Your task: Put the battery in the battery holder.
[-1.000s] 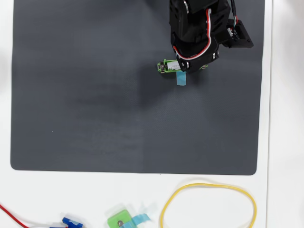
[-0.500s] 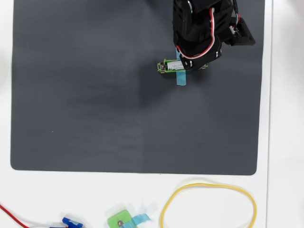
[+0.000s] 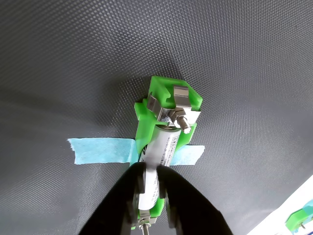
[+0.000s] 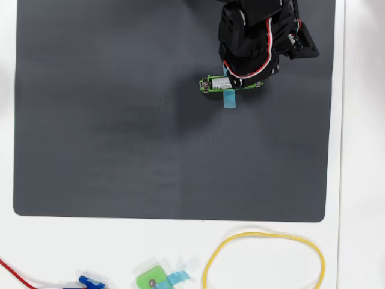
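Overhead, the black blocky plastic robot arm [image 4: 255, 36] is all angular housings, matte and dark. A red-and-white twisted cable [image 4: 263, 51] loops down its body toward six o'clock. Small silver screws [image 4: 274, 70] glint near its lower edge. In the wrist view, the black two-fingered end effector [image 3: 152, 193] shows smooth, tapering fingers [image 3: 132, 196] rising from six o'clock.

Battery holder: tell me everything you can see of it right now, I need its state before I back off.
The battery holder is a long, narrow bright-green plastic frame lying flat on the dark grey mat, fixed by a light-blue tape strip running across it. Its far end carries bent metal contact clips and a screw. The silver-white battery lies lengthwise inside the frame. The black end effector closes around the battery at the holder's near end. In the overhead view the holder lies left-right, partly under the arm.
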Motion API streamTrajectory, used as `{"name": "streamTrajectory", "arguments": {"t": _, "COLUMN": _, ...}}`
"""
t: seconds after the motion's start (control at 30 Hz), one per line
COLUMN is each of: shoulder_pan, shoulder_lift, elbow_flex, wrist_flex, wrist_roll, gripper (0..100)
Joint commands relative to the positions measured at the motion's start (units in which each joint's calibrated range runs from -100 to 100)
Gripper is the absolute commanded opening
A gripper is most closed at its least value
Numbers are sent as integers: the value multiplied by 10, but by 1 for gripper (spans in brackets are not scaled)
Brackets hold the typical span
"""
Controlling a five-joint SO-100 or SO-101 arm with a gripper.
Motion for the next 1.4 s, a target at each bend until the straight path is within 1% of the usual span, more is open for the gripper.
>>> {"name": "streamTrajectory", "arguments": {"t": 0.0, "shoulder_pan": -5, "shoulder_lift": -13, "elbow_flex": -14, "wrist_flex": -1, "wrist_roll": 1, "gripper": 0}}
{"name": "streamTrajectory", "arguments": {"t": 0.13, "shoulder_pan": 1, "shoulder_lift": -76, "elbow_flex": -7, "wrist_flex": 2, "wrist_roll": 1, "gripper": 0}}
{"name": "streamTrajectory", "arguments": {"t": 0.3, "shoulder_pan": 3, "shoulder_lift": -190, "elbow_flex": 44, "wrist_flex": 1, "wrist_roll": 1, "gripper": 0}}
{"name": "streamTrajectory", "arguments": {"t": 0.4, "shoulder_pan": 30, "shoulder_lift": -219, "elbow_flex": 67, "wrist_flex": -4, "wrist_roll": 1, "gripper": 0}}
{"name": "streamTrajectory", "arguments": {"t": 0.43, "shoulder_pan": 62, "shoulder_lift": -234, "elbow_flex": 87, "wrist_flex": -6, "wrist_roll": 1, "gripper": 0}}
{"name": "streamTrajectory", "arguments": {"t": 0.5, "shoulder_pan": 83, "shoulder_lift": -244, "elbow_flex": 100, "wrist_flex": -7, "wrist_roll": 1, "gripper": 0}}
{"name": "streamTrajectory", "arguments": {"t": 0.63, "shoulder_pan": 87, "shoulder_lift": -267, "elbow_flex": 122, "wrist_flex": -8, "wrist_roll": 1, "gripper": 0}}
{"name": "streamTrajectory", "arguments": {"t": 0.77, "shoulder_pan": 93, "shoulder_lift": -331, "elbow_flex": 173, "wrist_flex": -8, "wrist_roll": 1, "gripper": 0}}
{"name": "streamTrajectory", "arguments": {"t": 1.1, "shoulder_pan": 99, "shoulder_lift": -661, "elbow_flex": 334, "wrist_flex": -2, "wrist_roll": 5, "gripper": 0}}
{"name": "streamTrajectory", "arguments": {"t": 1.2, "shoulder_pan": 144, "shoulder_lift": -754, "elbow_flex": 375, "wrist_flex": -5, "wrist_roll": 6, "gripper": 0}}
{"name": "streamTrajectory", "arguments": {"t": 1.27, "shoulder_pan": 195, "shoulder_lift": -816, "elbow_flex": 403, "wrist_flex": -6, "wrist_roll": 6, "gripper": 0}}
{"name": "streamTrajectory", "arguments": {"t": 1.37, "shoulder_pan": 207, "shoulder_lift": -806, "elbow_flex": 410, "wrist_flex": -8, "wrist_roll": 6, "gripper": 0}}
